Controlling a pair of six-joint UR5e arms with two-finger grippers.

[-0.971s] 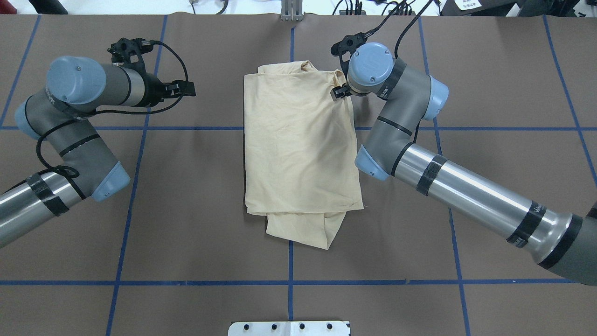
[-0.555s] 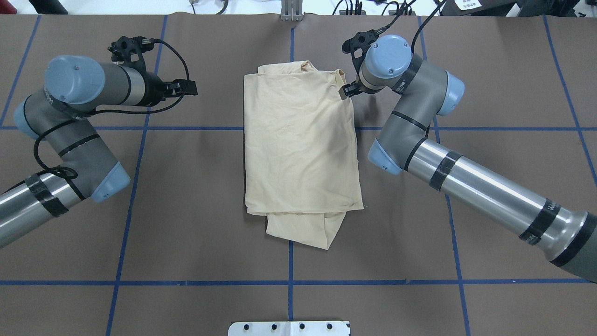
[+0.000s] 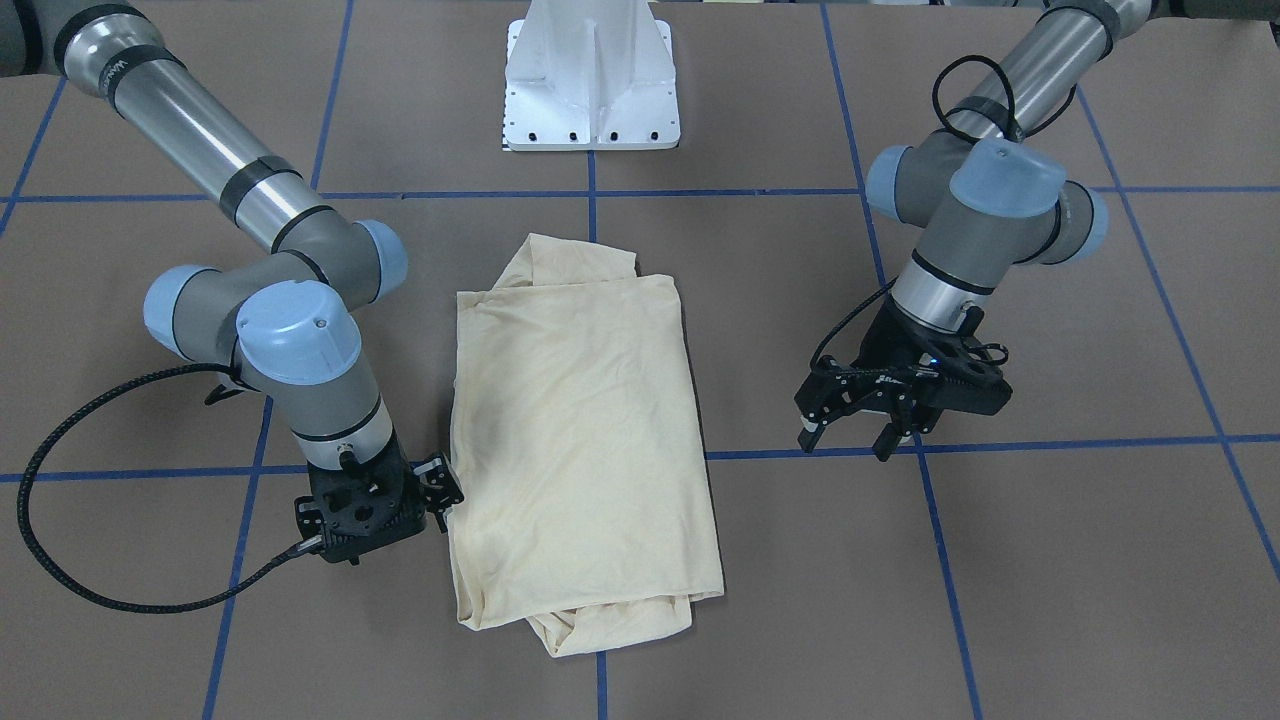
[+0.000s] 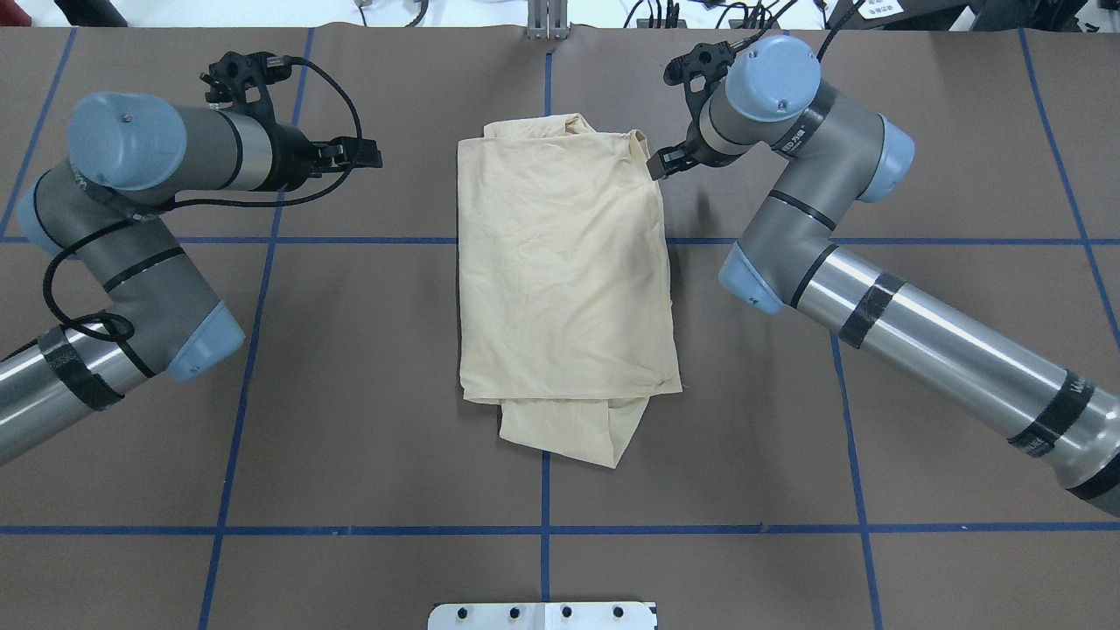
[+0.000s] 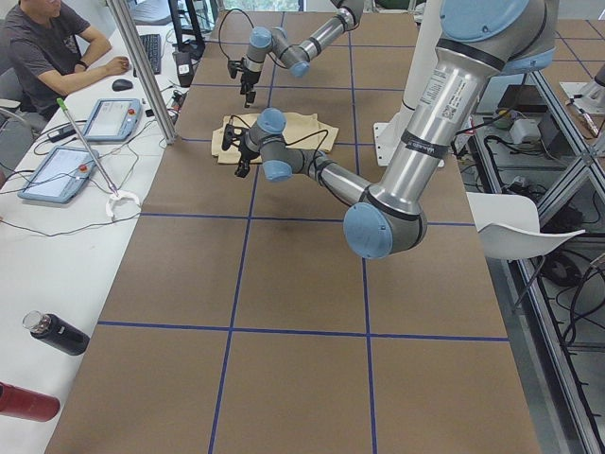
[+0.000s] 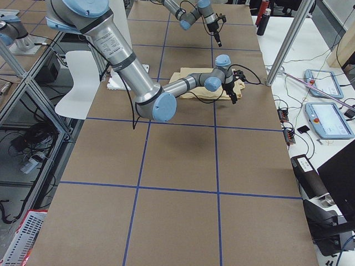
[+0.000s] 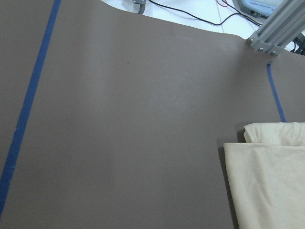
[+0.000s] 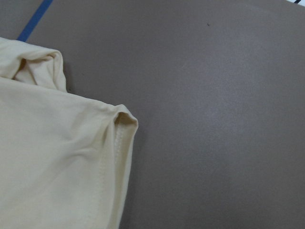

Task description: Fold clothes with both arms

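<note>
The clothes are one cream shirt [image 4: 560, 280], folded into a long rectangle at the middle of the table, with a flap sticking out at its near end. It also shows as the shirt [image 3: 580, 430]. My right gripper [image 4: 658, 164] hovers just off the shirt's far right corner, open and holding nothing; the right gripper [image 3: 447, 485] sits beside the cloth edge. The right wrist view shows that shirt corner [image 8: 119, 121] lying free on the mat. My left gripper [image 3: 848, 442] is open and empty, well clear of the shirt; overhead the left gripper [image 4: 369, 156] sits left of it.
A white pedestal base [image 3: 590, 90] stands at the robot's side of the table. Blue tape lines [image 4: 544, 499] grid the brown mat. A person [image 5: 47, 47] sits at a white side table with tablets; bottles [image 5: 57, 336] lie near it. A metal post [image 5: 142, 71] stands by the table edge.
My right arm has drawn back to the right, off the shirt's far right corner. The left gripper has shifted slightly right. The shirt has not moved.
</note>
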